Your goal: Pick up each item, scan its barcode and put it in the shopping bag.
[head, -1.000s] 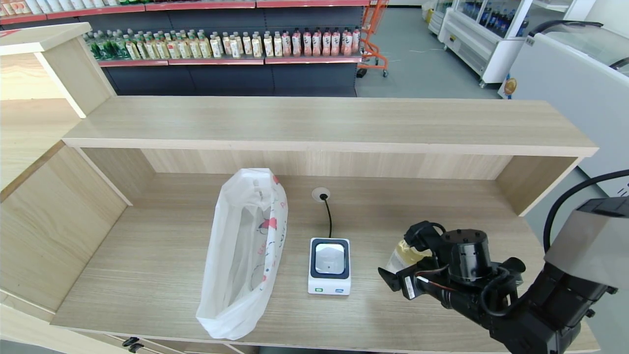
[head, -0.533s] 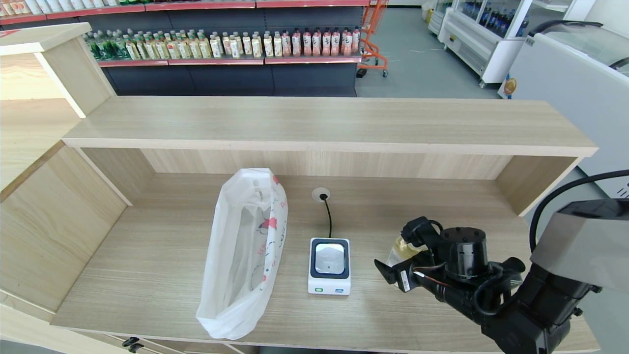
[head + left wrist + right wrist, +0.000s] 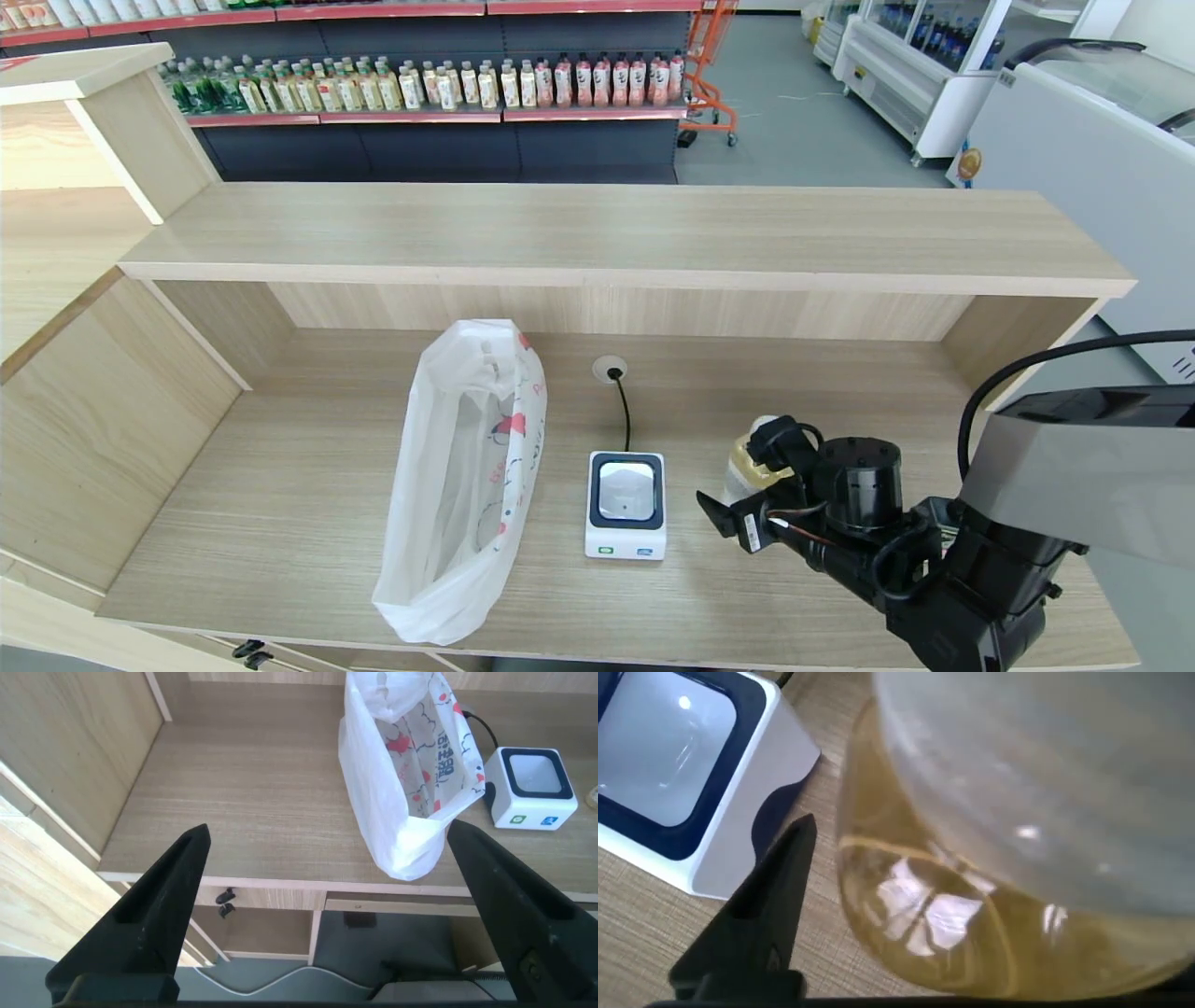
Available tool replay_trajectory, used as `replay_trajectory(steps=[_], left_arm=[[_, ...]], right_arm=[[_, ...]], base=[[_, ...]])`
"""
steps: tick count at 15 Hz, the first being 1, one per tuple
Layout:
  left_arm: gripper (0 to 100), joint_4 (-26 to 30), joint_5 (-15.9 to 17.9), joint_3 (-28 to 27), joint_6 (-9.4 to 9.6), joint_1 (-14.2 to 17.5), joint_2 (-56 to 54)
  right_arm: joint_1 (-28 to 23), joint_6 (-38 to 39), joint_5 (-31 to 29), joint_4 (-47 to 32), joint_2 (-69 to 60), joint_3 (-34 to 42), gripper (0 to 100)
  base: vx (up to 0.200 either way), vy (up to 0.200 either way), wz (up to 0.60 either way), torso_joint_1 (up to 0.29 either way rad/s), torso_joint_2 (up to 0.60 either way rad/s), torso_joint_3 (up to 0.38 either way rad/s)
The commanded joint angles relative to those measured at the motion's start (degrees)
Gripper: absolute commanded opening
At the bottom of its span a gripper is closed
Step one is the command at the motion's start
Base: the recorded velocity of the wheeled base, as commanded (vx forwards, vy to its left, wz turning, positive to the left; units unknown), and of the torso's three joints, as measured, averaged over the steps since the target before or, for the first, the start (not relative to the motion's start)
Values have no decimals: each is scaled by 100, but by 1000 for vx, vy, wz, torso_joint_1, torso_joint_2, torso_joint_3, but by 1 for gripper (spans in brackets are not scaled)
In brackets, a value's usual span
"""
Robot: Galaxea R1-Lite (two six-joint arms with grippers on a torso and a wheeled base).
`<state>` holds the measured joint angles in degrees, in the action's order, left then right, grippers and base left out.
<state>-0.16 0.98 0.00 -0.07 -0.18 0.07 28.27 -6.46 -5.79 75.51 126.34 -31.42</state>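
My right gripper point(image 3: 752, 481) is starting to close on a clear bottle of yellowish drink point(image 3: 741, 464), just right of the white barcode scanner point(image 3: 626, 504) at the counter's middle. In the right wrist view the bottle point(image 3: 999, 859) is close up, with one dark finger point(image 3: 757, 943) beside it and the scanner point(image 3: 673, 775) above and to the side. An open white shopping bag point(image 3: 467, 476) with red print lies left of the scanner. My left gripper point(image 3: 327, 835) hangs open over the counter's front edge, with the bag point(image 3: 411, 775) and scanner point(image 3: 533, 784) beyond it.
The scanner's black cable runs back to a round grommet point(image 3: 610, 369). A raised wooden shelf point(image 3: 625, 233) spans the back of the counter, and wooden side walls point(image 3: 112, 429) close in both ends. Bare counter point(image 3: 299, 467) lies left of the bag.
My right gripper has moved to the left, closer to the scanner. The bag and scanner have stayed put.
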Motion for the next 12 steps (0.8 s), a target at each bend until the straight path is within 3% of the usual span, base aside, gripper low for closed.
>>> replay_trajectory(steps=[1, 12], left_arm=[[100, -2, -1, 0, -1, 1, 1], [100, -2, -1, 0, -1, 1, 1]], right_arm=[[-14, 4, -1, 8, 4, 13, 0], [-76, -4, 166, 52, -110, -58, 0]], base=[[0, 0, 0, 0, 0, 0], [0, 0, 0, 0, 0, 0]])
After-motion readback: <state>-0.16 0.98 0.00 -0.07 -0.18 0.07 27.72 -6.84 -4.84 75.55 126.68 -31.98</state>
